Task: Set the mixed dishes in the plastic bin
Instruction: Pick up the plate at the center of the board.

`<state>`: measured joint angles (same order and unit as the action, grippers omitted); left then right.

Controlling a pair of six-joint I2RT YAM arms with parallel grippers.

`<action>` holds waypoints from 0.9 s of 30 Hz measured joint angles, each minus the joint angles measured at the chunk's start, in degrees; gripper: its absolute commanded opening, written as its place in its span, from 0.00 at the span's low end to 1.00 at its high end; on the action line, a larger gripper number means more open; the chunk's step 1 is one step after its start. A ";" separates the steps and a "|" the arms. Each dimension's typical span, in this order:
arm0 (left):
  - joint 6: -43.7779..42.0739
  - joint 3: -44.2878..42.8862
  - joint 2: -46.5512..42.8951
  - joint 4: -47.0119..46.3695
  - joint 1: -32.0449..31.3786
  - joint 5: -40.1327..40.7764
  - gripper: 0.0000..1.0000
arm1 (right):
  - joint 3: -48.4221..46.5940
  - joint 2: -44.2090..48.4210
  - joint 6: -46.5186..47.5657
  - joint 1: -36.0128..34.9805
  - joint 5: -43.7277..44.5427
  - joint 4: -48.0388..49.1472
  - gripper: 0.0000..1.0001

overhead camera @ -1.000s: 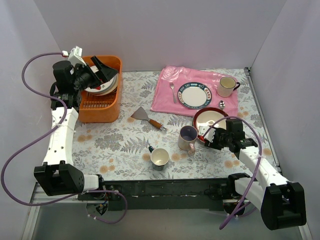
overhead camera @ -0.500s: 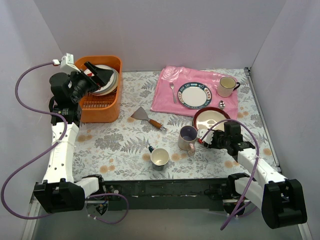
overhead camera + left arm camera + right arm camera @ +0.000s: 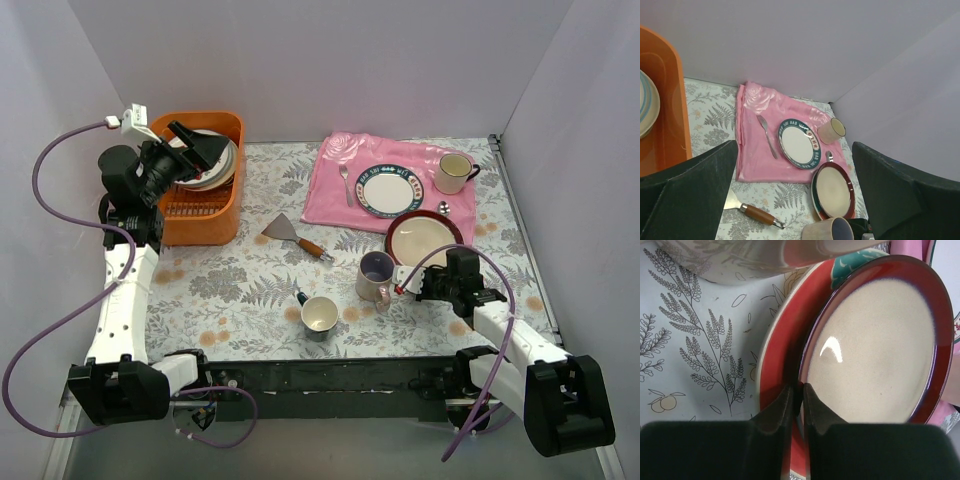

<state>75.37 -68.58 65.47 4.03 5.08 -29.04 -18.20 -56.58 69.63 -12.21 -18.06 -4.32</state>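
The orange plastic bin [image 3: 228, 205] stands at the far left and holds several plates [image 3: 212, 163]; its wall also shows in the left wrist view [image 3: 670, 105]. My left gripper [image 3: 198, 150] hovers open and empty over the bin. My right gripper [image 3: 801, 387] is shut on the near rim of the beige bowl [image 3: 875, 350], which rests on the red-rimmed teal plate [image 3: 780, 355]. In the top view the bowl [image 3: 423, 238] sits right of centre. The lilac mug [image 3: 377, 276] stands just left of the right gripper [image 3: 410, 272]. The grey-white mug [image 3: 319, 316] stands near the front.
A pink cloth [image 3: 330, 195] at the back carries a blue-rimmed white plate [image 3: 390, 190], a cream mug [image 3: 455, 172] and a fork and a spoon. A spatula with a wooden handle [image 3: 297, 238] lies mid-table. Grey walls close in on three sides.
My left gripper rose slightly above the bin. My right gripper closed on the bowl's near rim.
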 measured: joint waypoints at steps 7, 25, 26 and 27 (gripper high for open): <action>2.97 1.51 0.87 -3.67 0.02 -3.58 0.98 | 0.39 2.40 1.09 -0.04 0.37 -1.46 0.01; 27.34 5.31 15.67 -10.62 -6.23 -14.38 0.98 | -10.54 11.56 -4.04 -0.09 -1.22 -19.89 0.01; 28.68 5.07 16.94 -10.08 -7.85 -14.73 0.98 | -11.50 11.23 -4.66 -0.09 -1.40 -20.55 0.01; 29.33 4.79 17.99 -9.60 -8.79 -14.86 0.98 | -12.48 10.84 -5.25 -0.07 -1.51 -21.22 0.01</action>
<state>104.71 -63.79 83.46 -5.56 -3.70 -43.90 -30.68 -45.74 64.38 -12.27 -19.57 -25.54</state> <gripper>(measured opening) 0.982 0.098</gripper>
